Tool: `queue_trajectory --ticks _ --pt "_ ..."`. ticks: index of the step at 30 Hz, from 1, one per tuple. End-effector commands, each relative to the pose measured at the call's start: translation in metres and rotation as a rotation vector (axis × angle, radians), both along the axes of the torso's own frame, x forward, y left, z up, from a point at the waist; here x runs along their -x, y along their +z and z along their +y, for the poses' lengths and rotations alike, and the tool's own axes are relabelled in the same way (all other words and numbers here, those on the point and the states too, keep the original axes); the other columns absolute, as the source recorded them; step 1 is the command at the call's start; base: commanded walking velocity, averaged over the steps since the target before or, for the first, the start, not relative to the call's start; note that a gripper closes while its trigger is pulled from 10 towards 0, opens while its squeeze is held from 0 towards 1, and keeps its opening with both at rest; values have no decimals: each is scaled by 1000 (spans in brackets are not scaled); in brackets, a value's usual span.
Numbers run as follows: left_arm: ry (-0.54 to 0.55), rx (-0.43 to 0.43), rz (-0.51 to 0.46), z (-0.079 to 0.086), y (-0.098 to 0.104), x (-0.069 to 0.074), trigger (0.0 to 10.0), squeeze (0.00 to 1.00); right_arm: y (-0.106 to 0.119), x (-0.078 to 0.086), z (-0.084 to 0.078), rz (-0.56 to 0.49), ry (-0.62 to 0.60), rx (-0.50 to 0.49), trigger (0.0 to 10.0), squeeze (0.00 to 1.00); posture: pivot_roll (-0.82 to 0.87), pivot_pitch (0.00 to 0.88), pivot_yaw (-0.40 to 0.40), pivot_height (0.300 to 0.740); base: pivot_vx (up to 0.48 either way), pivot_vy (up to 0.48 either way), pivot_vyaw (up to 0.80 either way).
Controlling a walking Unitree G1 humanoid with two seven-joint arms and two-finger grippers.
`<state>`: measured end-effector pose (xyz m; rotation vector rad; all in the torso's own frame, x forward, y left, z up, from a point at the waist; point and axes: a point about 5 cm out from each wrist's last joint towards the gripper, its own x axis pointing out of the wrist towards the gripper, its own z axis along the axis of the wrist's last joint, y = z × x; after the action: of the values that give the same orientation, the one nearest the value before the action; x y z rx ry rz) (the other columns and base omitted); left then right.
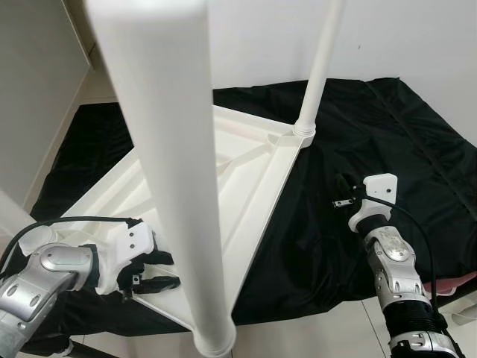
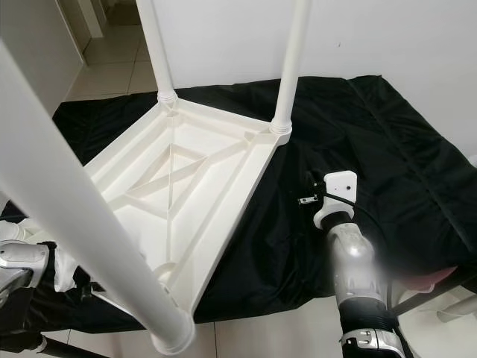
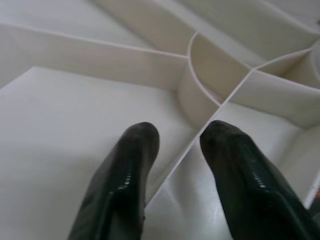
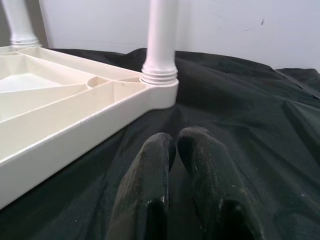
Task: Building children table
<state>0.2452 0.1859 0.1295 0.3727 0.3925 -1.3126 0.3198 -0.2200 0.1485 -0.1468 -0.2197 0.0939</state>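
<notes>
White plastic children's table (image 2: 186, 171) lies upside down on a black sheet (image 2: 387, 134), ribbed underside up, four legs (image 2: 291, 67) screwed into corners; no readable writing. Left gripper (image 3: 177, 145), fingers spread, straddles a rib at the tabletop's near edge, possibly touching it. Right gripper (image 4: 172, 145), fingers pressed together, hovers over the sheet beside the table's right edge.

White plastic table (image 2: 179, 171) with white legs (image 1: 319, 71) on a plain black sheet (image 2: 373, 134); pale floor tiles (image 2: 112, 52)
</notes>
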Motion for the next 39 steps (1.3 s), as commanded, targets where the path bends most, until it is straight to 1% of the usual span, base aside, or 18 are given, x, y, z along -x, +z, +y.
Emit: queue_trajectory --ticks 1,8,10,11,12,13,14,15,16,17,18,24,25,31,32,34,35,39 --pt "-59 37 110 -7 -11 13 1294 0 -3 2 3 0 2 0 10000 0 12 93 60 740 0 0 0" --pt "-3 106 72 -24 -12 8 1569 0 -7 3 14 -3 8 -22 10000 0 12 91 64 740 0 0 0" --pt "30 121 44 -26 -12 2 2510 0 -7 2 17 -6 8 -30 10000 0 10 86 66 740 0 0 0" --pt "30 121 44 -26 -12 2 2510 0 -7 2 17 -6 8 -30 10000 0 10 86 66 740 0 0 0" --pt "54 129 16 -28 -11 -2 706 0 -6 2 18 -9 6 -35 10000 0 10 85 67 740 0 0 0" --pt "84 140 -10 -30 -11 -6 3804 0 -6 2 19 -13 2 -42 10000 0 8 80 69 740 0 0 0" --pt "84 140 -10 -30 -11 -6 3804 0 -6 2 19 -13 2 -42 10000 0 8 80 69 740 0 0 0" --pt "103 148 -23 -31 -10 -8 2941 0 -6 2 20 -17 -2 -50 10000 0 6 78 69 740 0 0 0" --pt "108 156 -25 -31 -9 -8 4314 0 -6 2 21 -19 -4 -60 10000 0 6 76 71 740 0 0 0" --pt "109 161 -21 -32 -8 -7 4314 0 -6 3 22 -21 -5 -65 10000 0 6 76 71 740 0 0 0" --pt "110 173 -12 -32 -5 -6 10000 0 -7 4 24 -21 -4 -72 10000 0 5 74 73 740 0 0 0" --pt "90 222 16 -25 7 -2 10000 0 -13 10 27 -7 0 -81 10000 0 13 74 68 740 0 0 0" --pt "82 232 23 -23 10 0 10000 1000 -15 12 27 -1 0 -81 10000 0 16 72 67 740 0 0 0" --pt "87 219 21 -16 12 5 10000 1000 -20 16 26 14 -6 -84 10000 0 14 70 64 740 0 0 0" --pt "81 211 23 -13 13 8 10000 384 -20 16 25 15 -7 -82 10000 0 13 70 65 740 0 0 0" --pt "77 206 25 -11 13 12 10000 384 -20 16 25 15 -8 -80 10000 0 10 69 63 740 0 0 0" --pt "65 203 33 -9 14 16 10000 0 -20 16 24 15 -10 -79 10000 0 10 69 63 740 0 0 0" --pt "68 172 35 -9 11 24 10000 0 -20 17 21 18 -14 -75 10000 0 14 66 58 740 0 0 0"
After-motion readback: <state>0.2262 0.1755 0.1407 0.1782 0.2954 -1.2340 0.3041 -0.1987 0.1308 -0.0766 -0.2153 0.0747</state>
